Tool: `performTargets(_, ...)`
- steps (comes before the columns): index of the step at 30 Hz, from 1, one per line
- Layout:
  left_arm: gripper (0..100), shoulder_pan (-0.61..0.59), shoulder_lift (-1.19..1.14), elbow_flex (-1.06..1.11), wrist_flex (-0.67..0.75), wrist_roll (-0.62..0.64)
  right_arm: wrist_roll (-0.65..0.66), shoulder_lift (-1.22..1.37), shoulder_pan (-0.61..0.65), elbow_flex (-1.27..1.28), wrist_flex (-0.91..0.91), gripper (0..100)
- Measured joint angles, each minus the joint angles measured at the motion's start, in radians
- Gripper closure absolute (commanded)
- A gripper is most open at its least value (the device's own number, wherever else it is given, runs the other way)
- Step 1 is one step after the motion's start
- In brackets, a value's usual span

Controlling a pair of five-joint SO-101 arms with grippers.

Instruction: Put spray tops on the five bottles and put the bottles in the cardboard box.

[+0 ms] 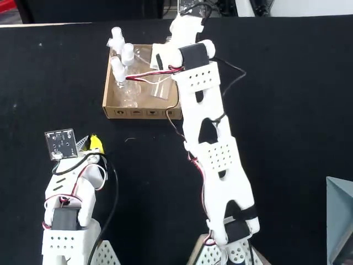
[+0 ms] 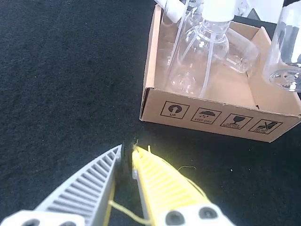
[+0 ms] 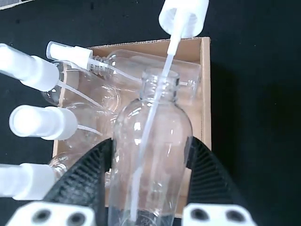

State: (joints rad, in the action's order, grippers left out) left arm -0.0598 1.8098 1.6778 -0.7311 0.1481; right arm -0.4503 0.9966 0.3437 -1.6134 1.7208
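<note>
My right gripper point(image 3: 149, 146) is shut on a clear bottle point(image 3: 150, 127), held over the cardboard box point(image 3: 205, 94). A white spray top point(image 3: 183, 16) stands raised above the bottle's neck, its tube running down inside. Several bottles with spray tops point(image 1: 128, 52) stand in the left part of the box point(image 1: 113, 113), and another lies on its side point(image 3: 141, 61). My left gripper point(image 2: 127, 151), with one grey and one yellow finger, is shut on nothing, low over the black table in front of the box point(image 2: 211, 115). It sits at the lower left in the high view point(image 1: 92, 142).
The right arm point(image 1: 212, 149) stretches from the front edge across the table's middle to the box. A grey object point(image 1: 341, 221) sits at the right edge. Black table cloth point(image 1: 287, 99) lies open to the right of the box and to the left point(image 1: 49, 83).
</note>
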Motion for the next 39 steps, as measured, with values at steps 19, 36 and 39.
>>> performTargets(19, 97, 0.0, 0.0, 0.0, 0.0, 0.0, 0.061, -0.244, 0.035, -0.003, 0.015, 93.9)
performTargets(36, 97, 0.0, 0.0, 0.0, 0.0, 0.0, 0.123, -0.667, 0.048, 0.341, 0.017, 93.9)
performTargets(39, 97, 0.0, 0.0, 0.0, 0.0, 0.0, 0.127, -0.733, 0.048, 0.414, 0.017, 93.9)
